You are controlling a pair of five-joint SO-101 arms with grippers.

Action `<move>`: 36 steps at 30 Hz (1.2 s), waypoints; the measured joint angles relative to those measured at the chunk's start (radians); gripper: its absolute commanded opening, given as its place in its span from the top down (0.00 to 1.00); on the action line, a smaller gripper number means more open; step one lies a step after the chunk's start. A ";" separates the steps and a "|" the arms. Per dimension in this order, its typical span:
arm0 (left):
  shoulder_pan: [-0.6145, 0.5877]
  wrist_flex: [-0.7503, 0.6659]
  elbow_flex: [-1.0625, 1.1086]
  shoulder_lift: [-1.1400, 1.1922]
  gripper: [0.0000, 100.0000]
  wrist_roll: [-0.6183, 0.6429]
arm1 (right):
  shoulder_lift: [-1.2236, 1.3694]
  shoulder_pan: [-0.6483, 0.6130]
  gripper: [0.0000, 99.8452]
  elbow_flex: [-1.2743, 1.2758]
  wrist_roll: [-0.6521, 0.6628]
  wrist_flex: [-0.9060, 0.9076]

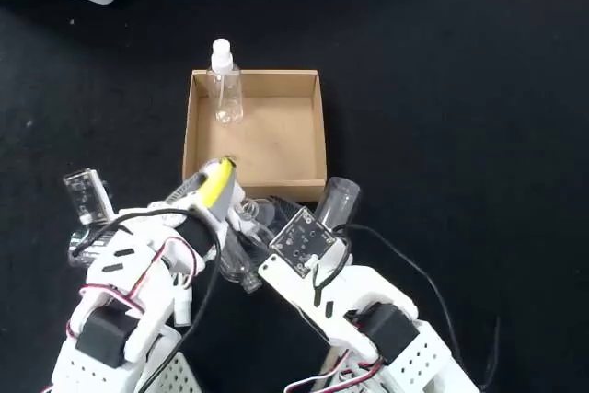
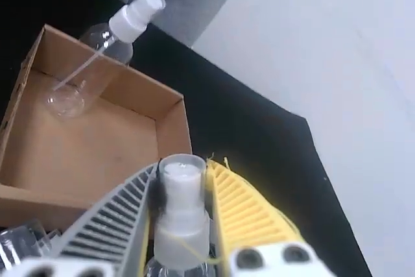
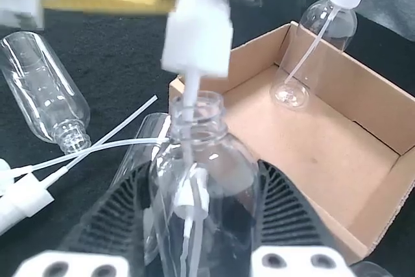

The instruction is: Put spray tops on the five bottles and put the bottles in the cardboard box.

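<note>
A clear plastic bottle (image 3: 202, 180) is held upright in the right gripper (image 3: 204, 170). Its black ribbed fingers (image 3: 285, 209) are closed partway round the bottle's body and touch it on both sides. Straight above the open neck, a white spray top (image 3: 198, 34) is clamped in the left gripper (image 2: 183, 174), whose grey and yellow fingers (image 2: 240, 215) are drawn in narrowly against opposite sides of the head. The top's thin dip tube is seen running down through the neck into the bottle, so the top and the bottle share nearly one long axis. The head itself is apart from the rim, just above it, and is not yet seated. The coming move is judged to be a straight lowering along that axis, followed by pressing or twisting home. The left gripper is the one placed to do it, while the bottle is kept steady by the right. Any tilt of the head could catch the collar on the rim. Both grippers are just in front of the near wall of the open brown cardboard box (image 1: 276, 140), in whose far corner one finished bottle (image 1: 225, 89) with its spray top is found. Uncapped clear bottles (image 1: 87, 198) lie on the black table (image 1: 460, 89) beside the arms, and loose spray tops (image 3: 26, 192) with trailing tubes lie near them.
</note>
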 measured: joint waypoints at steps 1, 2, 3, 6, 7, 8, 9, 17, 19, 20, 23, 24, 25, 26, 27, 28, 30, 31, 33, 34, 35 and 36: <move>0.002 0.000 0.003 0.000 0.97 0.000 | 0.000 0.000 0.90 0.000 0.000 0.000; 0.003 0.000 0.003 -0.002 0.97 0.000 | 0.000 0.000 0.90 0.000 0.000 0.000; 0.006 0.000 0.003 -0.002 0.97 0.000 | 0.000 0.000 0.90 0.000 0.000 0.000; 0.008 0.000 0.003 -0.002 0.97 -0.018 | 0.000 0.000 0.90 0.000 0.000 0.000; 0.011 0.000 0.003 -0.002 0.97 -0.038 | 0.000 0.000 0.90 0.000 0.000 0.000; 0.014 0.000 0.003 -0.002 0.95 -0.057 | 0.000 0.000 0.90 0.000 0.000 0.000; 0.017 0.000 0.003 -0.003 0.93 -0.071 | 0.000 0.000 0.90 0.000 0.000 0.000; 0.018 0.000 0.003 -0.002 0.68 -0.087 | 0.000 0.000 0.90 0.000 0.000 0.000; 0.018 0.009 0.003 -0.002 0.69 -0.087 | 0.000 0.000 0.90 0.000 0.000 0.000; 0.018 0.025 0.003 -0.003 0.70 -0.083 | 0.000 0.000 0.90 0.000 0.000 0.000; 0.018 0.072 -0.011 -0.002 0.70 -0.071 | 0.000 0.000 0.90 0.000 0.000 0.000; 0.018 0.083 -0.017 -0.003 0.70 -0.068 | 0.000 0.000 0.90 0.000 0.000 0.000; 0.018 0.087 -0.020 -0.005 0.70 -0.066 | 0.000 0.000 0.90 0.000 0.000 0.000; 0.018 0.091 -0.025 -0.006 0.70 -0.064 | 0.000 0.000 0.90 0.000 0.000 0.000; 0.018 0.091 -0.026 -0.005 0.70 -0.064 | 0.000 0.000 0.90 0.000 0.000 0.000; 0.018 0.091 -0.029 -0.003 0.70 -0.064 | 0.000 0.000 0.90 0.000 0.000 0.000; 0.018 0.091 -0.029 -0.005 0.70 -0.063 | 0.000 0.000 0.90 0.000 0.000 0.000; 0.018 0.091 -0.029 -0.005 0.70 -0.057 | 0.000 0.000 0.90 0.000 0.000 0.000; 0.018 0.089 -0.029 -0.005 0.70 -0.025 | 0.000 0.000 0.90 0.000 0.000 0.000; 0.018 0.078 -0.029 -0.003 0.70 -0.014 | 0.000 0.000 0.90 0.000 0.000 0.000; 0.018 0.066 -0.029 -0.003 0.70 -0.009 | 0.000 0.000 0.90 0.000 0.000 0.000; 0.018 0.060 -0.029 -0.003 0.70 -0.009 | 0.000 0.000 0.90 0.000 0.000 0.000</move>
